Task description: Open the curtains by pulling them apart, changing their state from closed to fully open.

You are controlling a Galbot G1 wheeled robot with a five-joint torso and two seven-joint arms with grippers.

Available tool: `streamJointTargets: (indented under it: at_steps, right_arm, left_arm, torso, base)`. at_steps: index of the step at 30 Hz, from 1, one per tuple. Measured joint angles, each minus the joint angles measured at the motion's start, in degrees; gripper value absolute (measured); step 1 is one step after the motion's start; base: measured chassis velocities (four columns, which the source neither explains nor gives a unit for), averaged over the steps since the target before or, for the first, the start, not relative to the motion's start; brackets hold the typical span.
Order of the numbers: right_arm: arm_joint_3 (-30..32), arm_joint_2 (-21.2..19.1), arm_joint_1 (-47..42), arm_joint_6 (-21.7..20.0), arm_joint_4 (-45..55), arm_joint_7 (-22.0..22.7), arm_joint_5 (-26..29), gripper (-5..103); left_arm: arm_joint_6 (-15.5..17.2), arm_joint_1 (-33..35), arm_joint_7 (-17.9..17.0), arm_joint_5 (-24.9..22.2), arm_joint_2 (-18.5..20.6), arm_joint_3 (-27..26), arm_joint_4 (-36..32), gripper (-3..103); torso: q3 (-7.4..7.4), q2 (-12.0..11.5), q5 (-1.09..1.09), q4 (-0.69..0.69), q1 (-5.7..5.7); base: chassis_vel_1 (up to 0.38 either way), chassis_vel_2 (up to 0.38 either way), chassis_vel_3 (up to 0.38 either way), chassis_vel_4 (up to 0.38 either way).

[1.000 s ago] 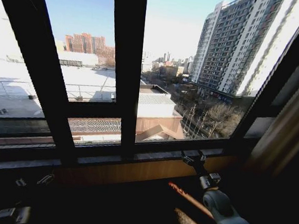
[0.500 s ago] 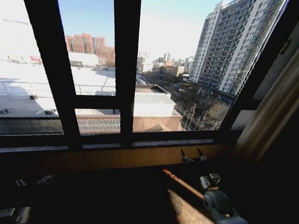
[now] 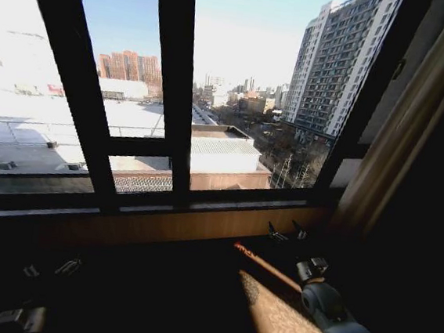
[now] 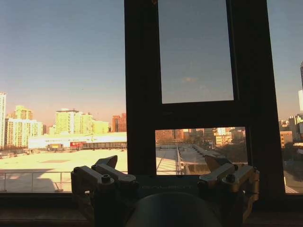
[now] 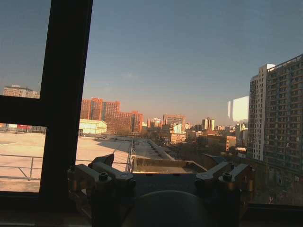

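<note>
Fingers of both grippers: spread, holding nothing. Right gripper [image 3: 288, 233]: low before the window sill [image 3: 202, 205], arm reaching forward. Left gripper [image 3: 47, 268]: low in shadow, idle. Curtains [image 3: 403, 125]: a cream-brown fabric band gathered at the right edge; whether sheer cannot be told. Window panes [image 3: 246, 82]: uncovered. Change: the view has swung rightward over the last second, bringing more fabric in. Judgement: opening looks finished.
</note>
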Motion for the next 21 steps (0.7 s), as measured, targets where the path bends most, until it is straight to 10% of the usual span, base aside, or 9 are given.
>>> streamJointTargets:
  at_steps: [21]
  right_arm:
    - [0.00,0.00,0.00,0.00,0.00,0.00,0.00,100]
  left_arm:
    - [0.00,0.05,-0.01,0.00,-0.02,0.00,0.00,100]
  torso:
    - [-0.04,0.06,0.00,-0.03,-0.12]
  base:
    - [0.047,-0.112,-0.039,0.121]
